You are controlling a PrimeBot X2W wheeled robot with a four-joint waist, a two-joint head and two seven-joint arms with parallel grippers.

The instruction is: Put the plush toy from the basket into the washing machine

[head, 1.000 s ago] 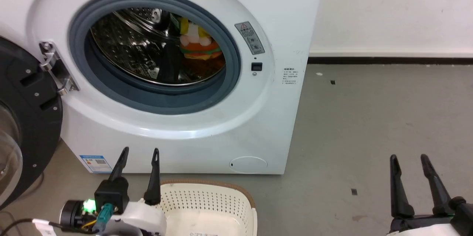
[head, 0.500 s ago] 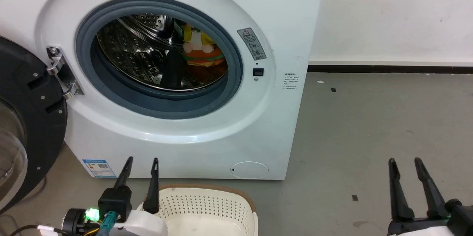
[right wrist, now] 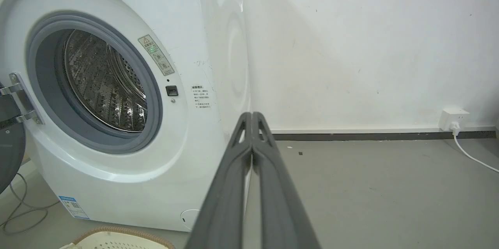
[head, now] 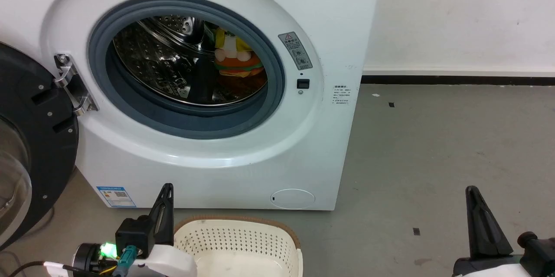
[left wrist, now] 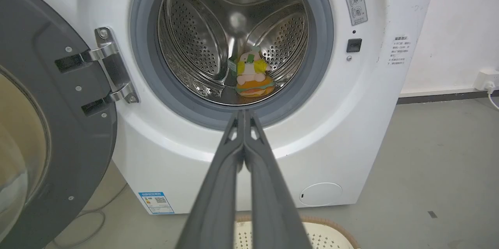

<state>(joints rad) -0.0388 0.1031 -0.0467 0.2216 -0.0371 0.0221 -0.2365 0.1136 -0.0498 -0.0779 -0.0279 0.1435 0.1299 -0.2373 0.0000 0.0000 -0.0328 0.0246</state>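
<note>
A: Where is the toy?
B: The toy (left wrist: 253, 79) sits in the washer (head: 338, 30), low in the drum (left wrist: 195, 34). The door (head: 30, 138) hangs open at the left.
A: The basket?
B: The basket (head: 243, 218) is on the floor (head: 433, 147), just in front of the washer.
A: The grippers?
B: The left gripper (left wrist: 244, 113) is clenched and empty, by the basket's left rim. The right gripper (right wrist: 252, 114) is clenched and empty too, over the floor.

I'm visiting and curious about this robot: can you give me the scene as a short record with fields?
washing machine: door swung open to the left
plush toy: lying inside the drum
basket: on the floor before the machine; visible part empty
left gripper: shut, holding nothing
right gripper: shut, holding nothing
</note>
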